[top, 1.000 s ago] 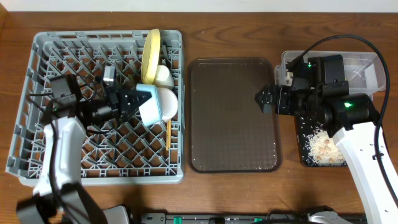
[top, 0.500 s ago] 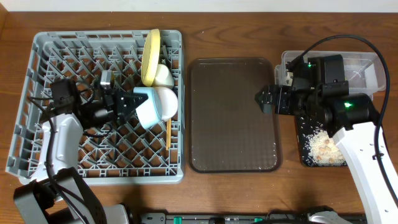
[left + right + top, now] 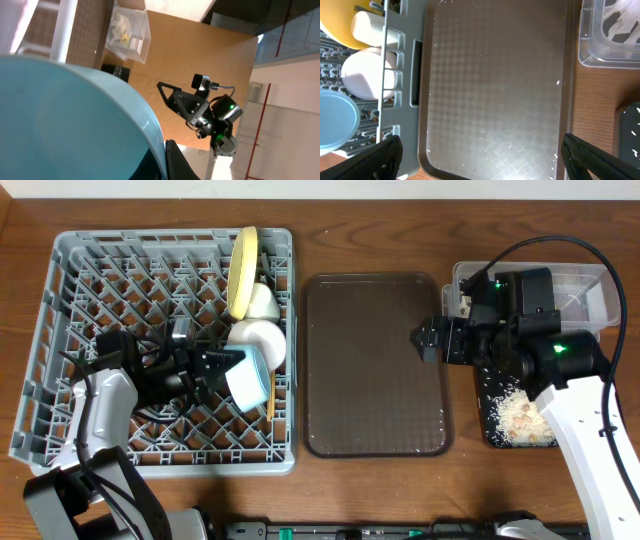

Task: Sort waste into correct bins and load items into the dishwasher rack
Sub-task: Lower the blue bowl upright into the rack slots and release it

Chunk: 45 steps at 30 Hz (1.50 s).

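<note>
Two grippers: my left gripper [image 3: 222, 365] is clamped on the light blue bowl [image 3: 248, 378] in the dishwasher rack [image 3: 150, 463], mid-left of pic; my right gripper [image 3: 423, 342] is wide apart over the brown tray [image 3: 375, 370].

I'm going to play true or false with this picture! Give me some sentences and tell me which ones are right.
1. The left gripper holds the blue bowl. True.
2. The yellow plate lies flat. False: it stands on its edge in the rack.
3. The right gripper is open and holds nothing. True.
4. The rice is in the rack. False: it lies in the black tray.
</note>
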Available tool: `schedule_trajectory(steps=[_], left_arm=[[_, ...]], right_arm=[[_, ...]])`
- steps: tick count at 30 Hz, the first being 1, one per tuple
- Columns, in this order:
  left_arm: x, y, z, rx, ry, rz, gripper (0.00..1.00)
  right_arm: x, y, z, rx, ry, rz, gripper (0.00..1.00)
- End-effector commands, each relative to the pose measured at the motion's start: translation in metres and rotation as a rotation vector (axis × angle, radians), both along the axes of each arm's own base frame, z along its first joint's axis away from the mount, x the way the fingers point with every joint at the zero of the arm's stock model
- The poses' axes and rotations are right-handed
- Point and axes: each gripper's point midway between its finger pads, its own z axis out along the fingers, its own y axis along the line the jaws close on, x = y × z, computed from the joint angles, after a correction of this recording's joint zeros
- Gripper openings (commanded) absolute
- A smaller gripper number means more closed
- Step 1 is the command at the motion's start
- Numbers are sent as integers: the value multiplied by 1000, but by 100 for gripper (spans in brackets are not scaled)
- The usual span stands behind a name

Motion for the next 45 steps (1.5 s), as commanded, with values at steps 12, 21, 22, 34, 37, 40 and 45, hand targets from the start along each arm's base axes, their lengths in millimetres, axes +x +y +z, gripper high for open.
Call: schedule_trajectory(steps=[12,21,22,34,37,40,45], left_arm=[[-33,-21,-12,119,-74,-105,6],[-39,-20,-31,148,-86,-103,6],[-37,-18,-32,154,-99,-94,6],[-32,38,-68,368,-34,24,11],[-32,47,-73,399,-22,45,16],[-27,59,-70,423,-27,77,31],[-18,79,-62,501,-31,100,56]], right_arm=[[-1,3,-1,-2,2,12,99],[-1,3,-1,-2,3,12,99],[-1,3,-1,-2,3,12,99],[-1,3,-1,-3,3,12,99],[-1,3,-1,-3,3,12,99],[-1,3,-1,-2,2,12,99],[-1,3,-1,-2,3,12,99]])
